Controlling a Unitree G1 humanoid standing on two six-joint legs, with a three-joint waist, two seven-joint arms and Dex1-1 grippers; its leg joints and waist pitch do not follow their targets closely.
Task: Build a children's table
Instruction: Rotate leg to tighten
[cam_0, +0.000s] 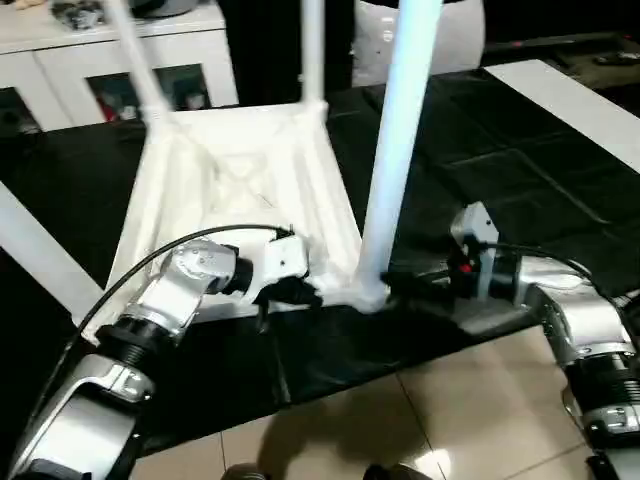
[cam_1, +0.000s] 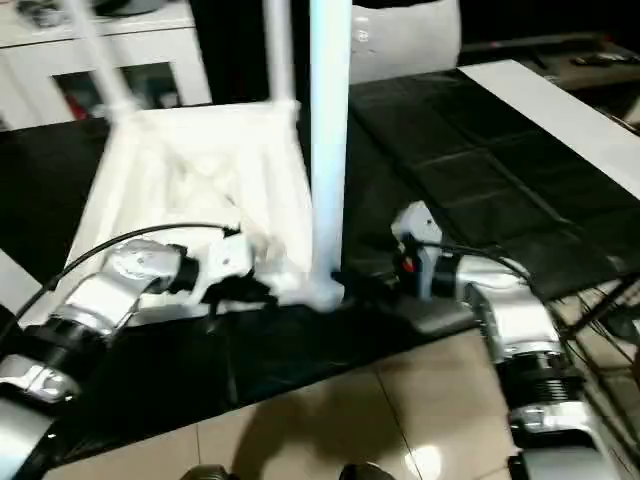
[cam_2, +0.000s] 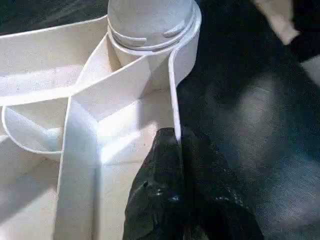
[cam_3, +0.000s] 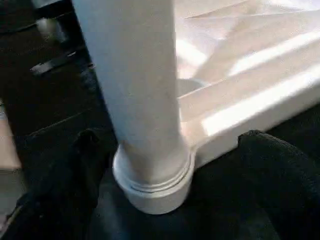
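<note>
At the near corner of the table (cam_0: 240, 190), the left claw (cam_2: 175, 150) pinches the thin side wall of the top. One black finger (cam_2: 160, 170) is inside the wall and the other is outside, so this claw is closed on the table and holds it steady. Just past this claw along the wall is the round corner socket, and a leg (cam_0: 400, 140) stands in it.

The right claw (cam_3: 165, 165) is on the other side of that same corner. Its two fingers (cam_3: 280, 170) are wide apart, with the foot of the leg and the socket between them. They do not touch the leg, as far as I can see. This claw holds nothing.

The table lies upside down on the black counter (cam_0: 520, 160), ribbed side up, close to the counter's near edge. Four legs stick up from it: the near one between the claws, one at the far corner straight behind it (cam_0: 312, 50), one at the other far corner (cam_0: 135, 60), and one at the fourth corner, next to the left arm.

So I think most of the work is done. What may be left is to push or twist the near leg tight and turn the table over onto its legs.
</note>
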